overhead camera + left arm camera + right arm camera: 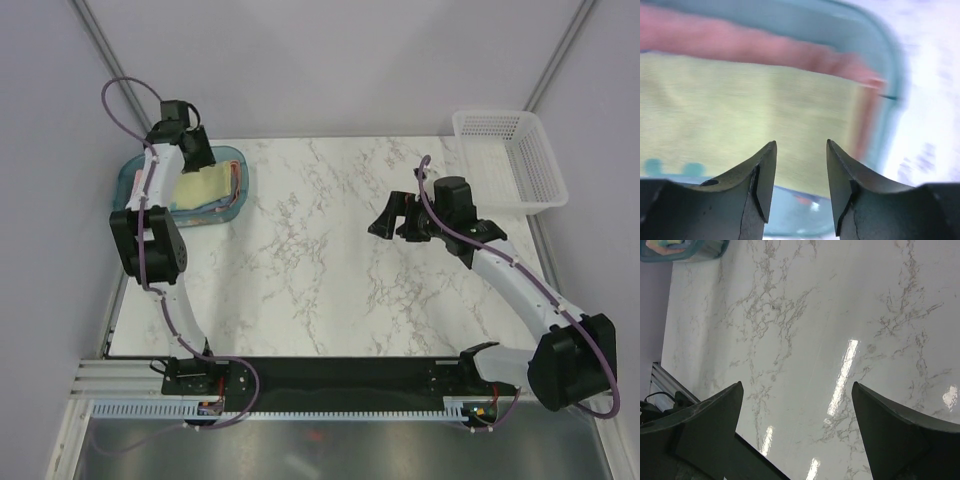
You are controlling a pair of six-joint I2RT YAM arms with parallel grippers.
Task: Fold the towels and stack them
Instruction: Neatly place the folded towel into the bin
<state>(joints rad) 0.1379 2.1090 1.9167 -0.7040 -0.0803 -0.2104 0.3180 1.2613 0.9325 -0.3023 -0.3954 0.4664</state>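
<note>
1. Tray (236, 165), far left: the yellow towel (200, 188) lies folded inside, with the pink towel (740, 42) showing beneath its edges.
2. Left gripper (801, 147): above the yellow towel, jaws partly apart, nothing between them.
3. Right gripper (797, 387): over the table (300, 270), jaws spread wide, empty.
4. Basket (545, 170): far-right corner.

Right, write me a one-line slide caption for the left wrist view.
Left hand, jaws parted, above a pale yellow towel lying over a pink towel in the teal tray.
</note>
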